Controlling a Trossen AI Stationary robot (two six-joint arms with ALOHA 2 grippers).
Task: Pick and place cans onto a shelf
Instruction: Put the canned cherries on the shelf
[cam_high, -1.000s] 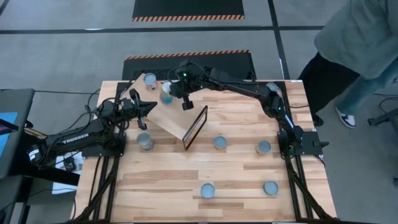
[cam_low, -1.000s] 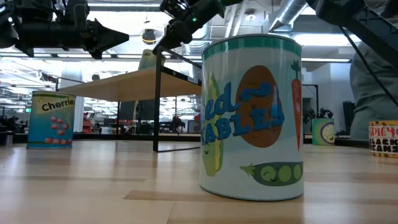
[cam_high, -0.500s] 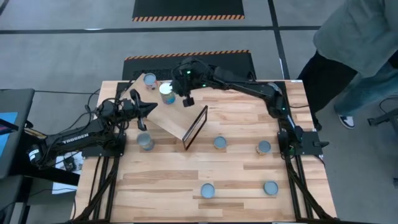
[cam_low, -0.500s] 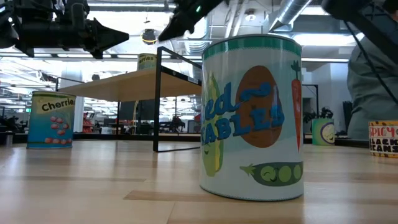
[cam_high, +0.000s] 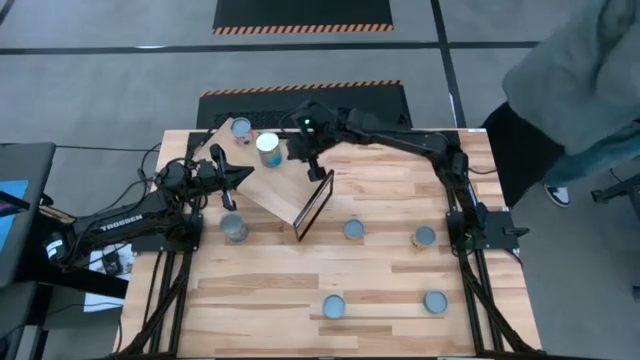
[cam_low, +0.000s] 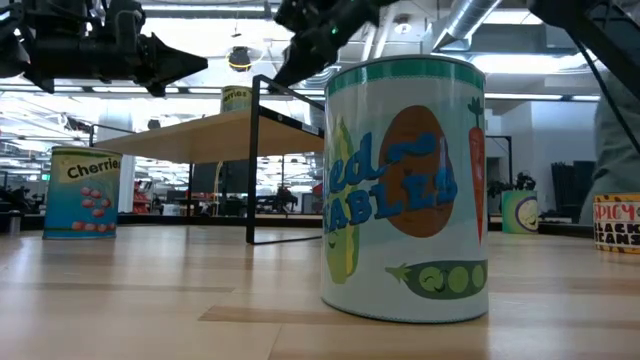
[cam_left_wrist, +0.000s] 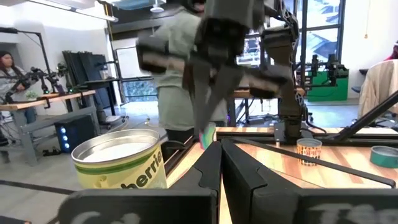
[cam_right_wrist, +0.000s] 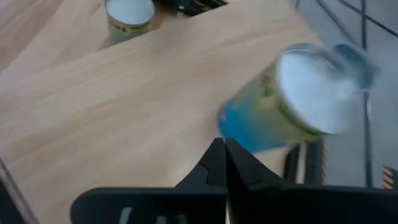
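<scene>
The light wood shelf (cam_high: 283, 183) stands level above the table, its dark-framed end (cam_high: 316, 203) toward the near right. Two cans stand on its far part: one with a white top (cam_high: 268, 148) (cam_right_wrist: 292, 106) and one farther back (cam_high: 241, 128) (cam_right_wrist: 129, 15). My right gripper (cam_high: 297, 152) (cam_right_wrist: 221, 155) hovers shut over the shelf, just right of the white-topped can, touching nothing. My left gripper (cam_high: 238, 175) (cam_left_wrist: 221, 163) waits shut at the shelf's left edge, level, with the yellow-labelled can (cam_left_wrist: 121, 158) before it. More cans stand loose on the table (cam_high: 233, 228) (cam_high: 353, 229).
Other cans stand on the planks at the right (cam_high: 425, 236) and near the front edge (cam_high: 333, 306) (cam_high: 434, 301); one fills the low view (cam_low: 405, 190). A person (cam_high: 580, 80) stands beyond the table's far right corner. Bare wood lies between shelf and front cans.
My right gripper is clear of the white-topped can, which stays upright on the shelf's far part. The gripper has drawn back from it toward the table's right, a little lower, and its fingers are now together. The person has shifted at the far right.
</scene>
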